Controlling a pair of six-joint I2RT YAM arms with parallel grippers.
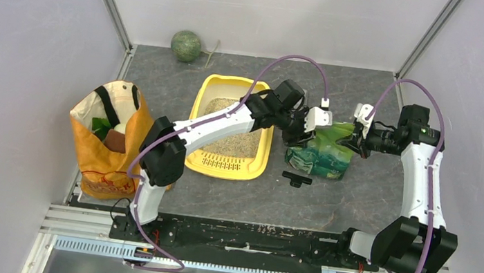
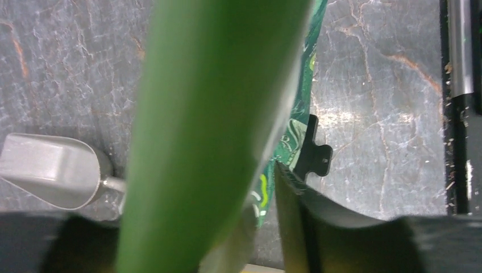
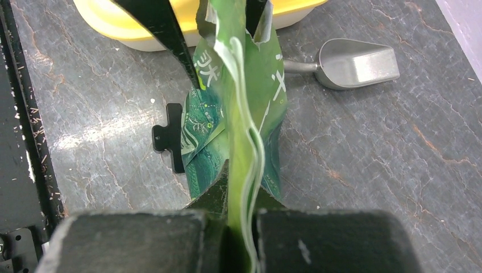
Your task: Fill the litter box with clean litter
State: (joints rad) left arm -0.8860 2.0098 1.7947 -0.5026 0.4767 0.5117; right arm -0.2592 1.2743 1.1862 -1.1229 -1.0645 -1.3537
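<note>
The green bag (image 1: pixel 324 157) stands on the worktop (image 1: pixel 356 206) just to the right of the litter box (image 1: pixel 225 82), and the coming move turns on that sideways gap: the box lies to the left of both sets of fingers. My guess is that any pour has to swing the bag's top that way. The right fingers (image 1: pixel 359 133) are closed flat on the bag's thin right-hand edge. The left fingers (image 1: pixel 305 125) stand partly apart, one on each side of the upper part of the bag, which fills the space between them. Whether they press it I cannot tell. The left arm reaches across the middle of the box to get there, so it is the nearer arm to the tray. The box's long axis runs away from the robot, its slotted grille at the near end, and clean litter (image 1: pixel 238 144) already lies along its floor. A grey scoop (image 3: pixel 355 61) lies behind the bag, and a small black clip (image 1: pixel 297 179) lies in front of it.
</note>
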